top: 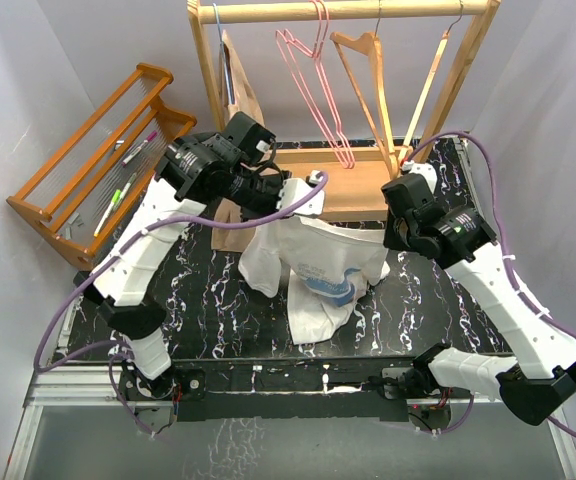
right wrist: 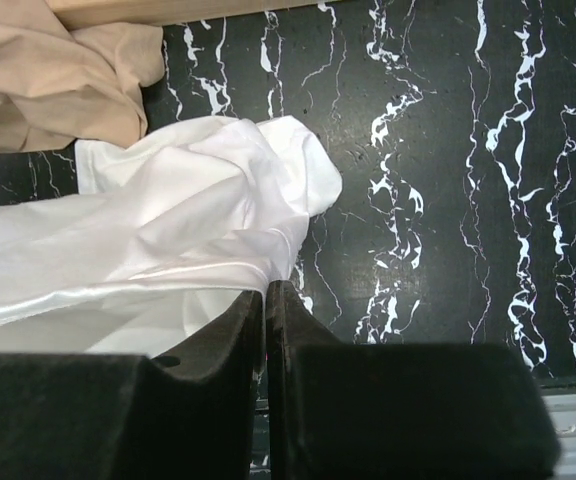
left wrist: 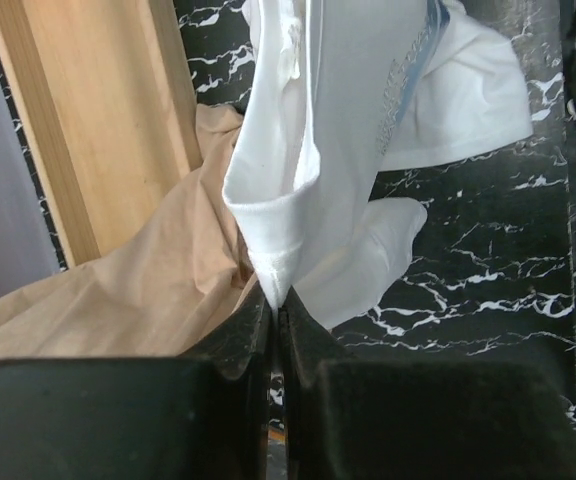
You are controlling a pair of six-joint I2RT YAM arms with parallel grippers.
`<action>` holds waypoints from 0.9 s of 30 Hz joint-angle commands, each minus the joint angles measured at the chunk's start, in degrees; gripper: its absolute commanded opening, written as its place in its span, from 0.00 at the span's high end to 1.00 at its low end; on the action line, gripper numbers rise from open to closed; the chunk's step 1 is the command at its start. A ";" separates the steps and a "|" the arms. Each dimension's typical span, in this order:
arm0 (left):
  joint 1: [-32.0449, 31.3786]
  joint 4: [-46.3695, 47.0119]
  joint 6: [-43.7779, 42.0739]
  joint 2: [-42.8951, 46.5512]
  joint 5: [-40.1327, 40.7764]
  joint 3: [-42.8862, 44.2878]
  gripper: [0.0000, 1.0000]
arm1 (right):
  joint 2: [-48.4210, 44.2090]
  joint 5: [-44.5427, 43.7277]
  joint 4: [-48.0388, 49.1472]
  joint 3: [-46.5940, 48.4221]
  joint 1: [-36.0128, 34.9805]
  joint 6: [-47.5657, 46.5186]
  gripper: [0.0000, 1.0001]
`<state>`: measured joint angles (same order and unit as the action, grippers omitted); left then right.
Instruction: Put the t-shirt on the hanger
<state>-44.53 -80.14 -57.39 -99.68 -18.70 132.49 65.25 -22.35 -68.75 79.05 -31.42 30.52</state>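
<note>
The white t-shirt (top: 318, 265) with a blue print hangs between my two grippers above the black marbled table, its lower part drooping to the tabletop. My left gripper (left wrist: 276, 300) is shut on an edge of the t-shirt (left wrist: 308, 150) at its left end. At the right end, my right gripper (right wrist: 266, 290) is shut on the t-shirt (right wrist: 168, 230) too. The pink hanger (top: 313, 85) hangs by its hook from the wooden rail (top: 348, 10) at the back, apart from the shirt.
A beige-tan garment (left wrist: 118, 290) lies beside the rack's wooden base (top: 353, 190). Light-wood hangers (top: 368, 75) hang on the same rail. An orange wooden rack (top: 103, 150) with pens stands at the far left.
</note>
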 commanded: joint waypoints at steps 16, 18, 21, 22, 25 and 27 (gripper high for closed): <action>5.31 13.24 35.06 -1.06 -22.47 -4.56 1.00 | 2.96 1.86 3.69 12.50 0.29 -3.37 0.74; 5.25 11.64 31.09 -0.63 -20.69 -4.71 1.00 | 3.03 2.59 2.68 13.28 0.23 -3.39 0.54; 5.25 10.06 24.47 0.63 -17.02 -5.71 1.00 | 3.17 4.46 1.82 15.43 0.25 -3.91 0.34; 5.31 9.64 22.11 1.00 -16.35 -5.82 1.00 | 3.45 5.07 1.64 16.69 0.28 -4.15 0.31; 5.25 6.37 17.08 0.97 -16.12 -4.88 1.00 | 5.45 6.66 1.78 22.34 0.27 -5.28 0.30; 5.27 3.64 14.44 0.62 -16.04 -3.96 1.00 | 8.31 8.01 2.20 28.76 0.30 -6.52 0.30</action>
<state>-39.22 -70.72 -34.85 -101.75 -34.85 126.76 70.32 -17.08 -69.21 97.49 -31.38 26.50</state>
